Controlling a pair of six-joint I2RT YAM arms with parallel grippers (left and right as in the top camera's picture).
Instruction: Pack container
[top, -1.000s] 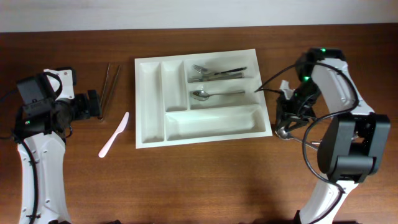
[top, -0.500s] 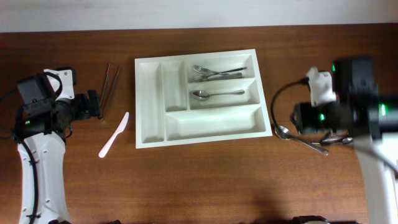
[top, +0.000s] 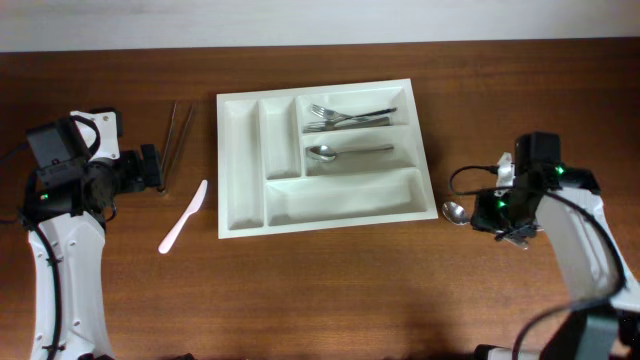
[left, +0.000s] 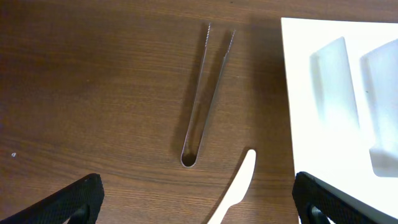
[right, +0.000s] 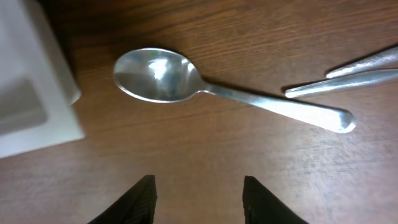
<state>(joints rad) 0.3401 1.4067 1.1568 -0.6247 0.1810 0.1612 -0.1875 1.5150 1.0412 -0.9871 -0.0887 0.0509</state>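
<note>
Right arm has dropped away from container (top: 340, 198) edge, now low over loose spoon (right: 161, 74) on counter (top: 330, 290).
Right fingers (right: 134, 202) parted, empty, just short of spoon: lined up for pickup, I judge.
Container mid-counter, forks (top: 345, 117) and sorted spoon (top: 345, 152) inside.
Left fingers (left: 68, 202) spread wide, empty, parked over tongs (left: 205, 93) and white knife (left: 239, 180).

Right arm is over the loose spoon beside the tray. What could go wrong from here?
1. The spoon lies flat on the wood, so the open right gripper may slip off its thin handle.
2. Its bowl sits close to the container corner; a grasp there might bump the container.
3. Other metal handles lie close to the spoon's handle end and could get dragged along.
</note>
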